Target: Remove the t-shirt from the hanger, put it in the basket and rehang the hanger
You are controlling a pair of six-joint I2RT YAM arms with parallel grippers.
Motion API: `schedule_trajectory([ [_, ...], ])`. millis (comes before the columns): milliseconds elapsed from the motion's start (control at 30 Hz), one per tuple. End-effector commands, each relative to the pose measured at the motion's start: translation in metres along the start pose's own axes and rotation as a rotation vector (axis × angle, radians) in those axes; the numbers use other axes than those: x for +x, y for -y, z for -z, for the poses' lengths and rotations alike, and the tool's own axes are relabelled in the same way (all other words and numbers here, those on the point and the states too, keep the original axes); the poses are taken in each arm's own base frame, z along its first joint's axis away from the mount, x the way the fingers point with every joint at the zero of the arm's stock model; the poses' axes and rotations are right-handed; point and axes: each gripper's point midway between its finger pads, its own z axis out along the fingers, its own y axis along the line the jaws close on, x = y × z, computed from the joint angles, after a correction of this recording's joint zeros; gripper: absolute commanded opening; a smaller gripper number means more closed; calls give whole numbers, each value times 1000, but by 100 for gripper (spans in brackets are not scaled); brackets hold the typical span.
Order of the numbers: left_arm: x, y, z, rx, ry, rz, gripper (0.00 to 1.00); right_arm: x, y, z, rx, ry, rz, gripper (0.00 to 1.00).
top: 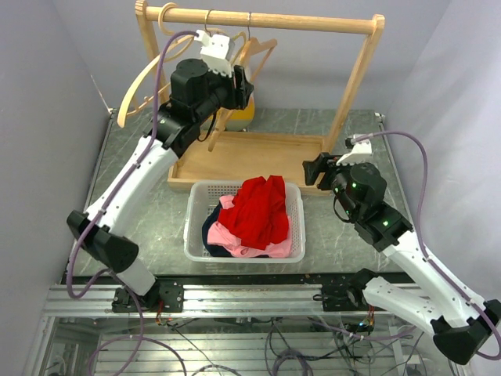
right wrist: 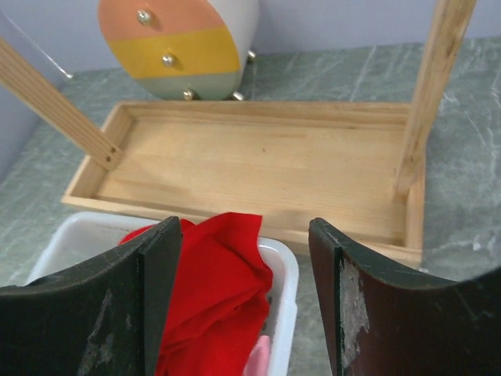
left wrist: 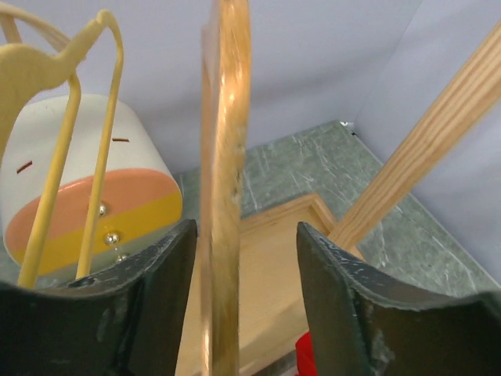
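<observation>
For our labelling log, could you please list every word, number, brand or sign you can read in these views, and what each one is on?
None: no readable word, number or logo appears in any view.
The striped container shows only colour bands and small dashes, not letters.
The white basket and the wooden rack carry no visible label.

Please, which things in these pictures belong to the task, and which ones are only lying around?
For the job: wooden hanger, between the open jaws of the left gripper; red garment, lying in the basket; rack rail.
Lying about: small drawer cabinet; pink clothes under the red; right gripper, open, holding nothing.
</observation>
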Motion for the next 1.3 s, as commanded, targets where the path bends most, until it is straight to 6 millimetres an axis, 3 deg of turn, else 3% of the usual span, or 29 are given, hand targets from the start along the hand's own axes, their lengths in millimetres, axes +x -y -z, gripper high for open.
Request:
schedule_trajectory([
  [0, -39, 9, 36, 48, 125, 29, 66, 5, 11, -7, 79, -29, 4, 68],
  [33, -38, 10, 43, 54, 127, 33, 68, 10, 12, -11, 86, -42, 9, 69],
  [67, -40, 11, 51, 59, 136, 36, 89, 13, 13, -14, 98, -51, 14, 69],
  [100, -40, 10, 59, 59, 143, 38, 92, 15, 17, -17, 118, -54, 19, 70],
  [333, -37, 4, 116, 36, 206, 79, 99, 19, 55, -21, 302, -44, 40, 74],
  [500, -7, -13, 148, -42, 209, 163, 99, 25, 115, -9, 442, -44, -43, 76],
  [600, 14, -22, 161, -87, 197, 219, 100, 41, 150, 1, 515, -64, -121, 76],
  [767, 68, -37, 170, -151, 133, 237, 100, 61, 178, 17, 555, -89, -224, 77],
  [833, 102, -43, 169, -180, 69, 230, 100, 65, 183, 22, 580, -99, -225, 79],
  [967, 152, -56, 174, -262, -3, 237, 100, 78, 184, 28, 594, -142, -227, 81],
  [1267, 226, -85, 188, -417, -51, 279, 100, 92, 181, 29, 575, -189, -233, 86],
])
